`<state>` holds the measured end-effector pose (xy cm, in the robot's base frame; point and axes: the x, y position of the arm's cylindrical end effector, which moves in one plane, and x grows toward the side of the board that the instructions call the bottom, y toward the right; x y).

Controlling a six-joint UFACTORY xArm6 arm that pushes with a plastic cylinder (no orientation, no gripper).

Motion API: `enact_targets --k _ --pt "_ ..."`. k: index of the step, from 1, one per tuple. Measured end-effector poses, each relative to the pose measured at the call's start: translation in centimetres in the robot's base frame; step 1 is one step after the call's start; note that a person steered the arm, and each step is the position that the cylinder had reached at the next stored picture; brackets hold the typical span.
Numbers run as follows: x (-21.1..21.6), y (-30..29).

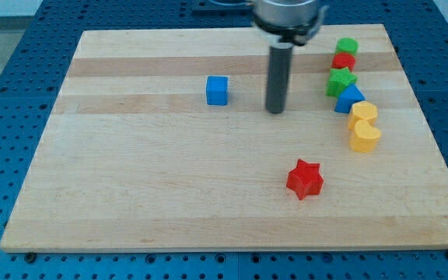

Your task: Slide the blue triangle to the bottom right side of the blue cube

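The blue cube (217,90) sits on the wooden board at the upper middle. The blue triangle (348,99) lies at the view's right, in a tight column of blocks, between a green star above it and a yellow block below it. My tip (276,111) is the lower end of the dark rod. It stands between the cube and the triangle, about 75 px right of the cube and 90 px left of the triangle, touching neither.
The right-hand column holds a green block (347,46), a red block (344,61), a green star (340,81), a yellow block (363,113) and a yellow heart-like block (365,136). A red star (305,179) lies below my tip. The board's right edge (418,117) is near.
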<state>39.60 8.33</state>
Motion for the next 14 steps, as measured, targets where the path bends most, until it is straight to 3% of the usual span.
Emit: enact_targets --k 2,3,4,5,7,10,12,14 --pt "-15.4 0.6" --pt "-20.5 5.5" --pt "-19.6 16.2" --pt "-14.3 23.9" --pt "-2.4 25.0" --pt "-1.1 9.4" --pt "-0.6 10.7" --pt "1.8 -2.2"
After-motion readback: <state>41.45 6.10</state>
